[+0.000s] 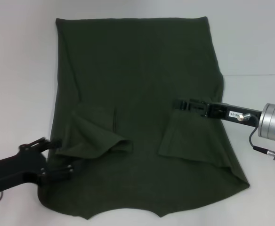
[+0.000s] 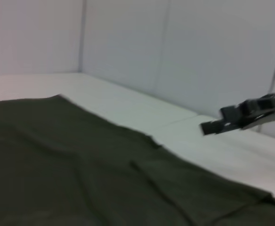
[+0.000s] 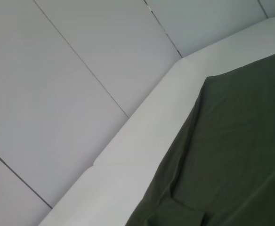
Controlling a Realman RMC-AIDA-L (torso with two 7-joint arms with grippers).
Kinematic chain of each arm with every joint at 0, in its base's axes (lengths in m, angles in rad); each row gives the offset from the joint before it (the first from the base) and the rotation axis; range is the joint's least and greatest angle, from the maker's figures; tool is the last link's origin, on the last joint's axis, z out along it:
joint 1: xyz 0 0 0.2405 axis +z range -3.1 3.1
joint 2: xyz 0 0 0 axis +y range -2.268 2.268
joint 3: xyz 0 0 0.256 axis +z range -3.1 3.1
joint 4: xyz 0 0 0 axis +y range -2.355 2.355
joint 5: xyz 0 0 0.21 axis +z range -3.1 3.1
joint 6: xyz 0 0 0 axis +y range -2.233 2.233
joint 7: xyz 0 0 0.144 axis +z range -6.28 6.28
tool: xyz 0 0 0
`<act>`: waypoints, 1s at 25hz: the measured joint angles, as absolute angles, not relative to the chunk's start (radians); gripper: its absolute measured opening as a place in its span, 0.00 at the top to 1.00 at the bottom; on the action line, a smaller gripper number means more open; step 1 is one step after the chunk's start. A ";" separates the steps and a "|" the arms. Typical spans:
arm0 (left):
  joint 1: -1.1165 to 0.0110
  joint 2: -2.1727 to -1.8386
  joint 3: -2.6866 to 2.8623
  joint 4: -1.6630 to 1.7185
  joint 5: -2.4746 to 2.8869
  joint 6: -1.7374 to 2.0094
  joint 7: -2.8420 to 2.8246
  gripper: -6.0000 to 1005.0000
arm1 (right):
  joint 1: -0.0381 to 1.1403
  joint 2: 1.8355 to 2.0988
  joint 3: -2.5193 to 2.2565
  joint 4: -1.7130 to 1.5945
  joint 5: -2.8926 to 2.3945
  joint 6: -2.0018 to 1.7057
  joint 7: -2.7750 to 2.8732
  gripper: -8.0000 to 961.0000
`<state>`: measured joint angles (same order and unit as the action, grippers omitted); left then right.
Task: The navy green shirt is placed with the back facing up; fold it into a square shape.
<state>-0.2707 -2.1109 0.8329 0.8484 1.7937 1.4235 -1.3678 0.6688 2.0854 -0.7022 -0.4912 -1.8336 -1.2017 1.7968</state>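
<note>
The navy green shirt [image 1: 137,94] lies flat on the white table [image 1: 20,70], plain side up, with both sleeves folded inward onto the body. My left gripper [image 1: 62,156] stands open at the shirt's near left edge, beside the folded left sleeve [image 1: 97,136], and nothing is between its fingers. From the right, my right gripper [image 1: 176,104] reaches over the top of the folded right sleeve [image 1: 187,134]. The left wrist view shows this right gripper [image 2: 212,121] hovering above the cloth, fingers apart and empty. In the right wrist view only the shirt [image 3: 236,155], the table and the wall panels show.
White table [image 3: 142,155] surrounds the shirt, with bare strips left, right and beyond it. Pale wall panels [image 2: 175,47] rise at the table's far edge. The shirt's neckline reaches almost to the bottom of the head view.
</note>
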 joint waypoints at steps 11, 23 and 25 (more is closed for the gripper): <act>-0.261 -2.139 0.760 0.837 1.906 1.313 -1.367 0.06 | 0.674 2.088 -0.705 -0.475 -1.794 -1.186 1.770 0.04; -0.296 -2.161 0.758 0.825 1.963 1.276 -1.381 0.06 | 0.673 2.088 -0.700 -0.475 -1.793 -1.186 1.770 0.05; -0.296 -2.161 0.756 0.825 1.964 1.275 -1.381 0.06 | 0.672 2.087 -0.699 -0.476 -1.793 -1.186 1.770 0.05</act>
<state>-0.2961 -2.1613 0.7557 0.8251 1.9640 1.2745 -1.3815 0.6717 2.0870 -0.6994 -0.4761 -1.7931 -1.1858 1.7701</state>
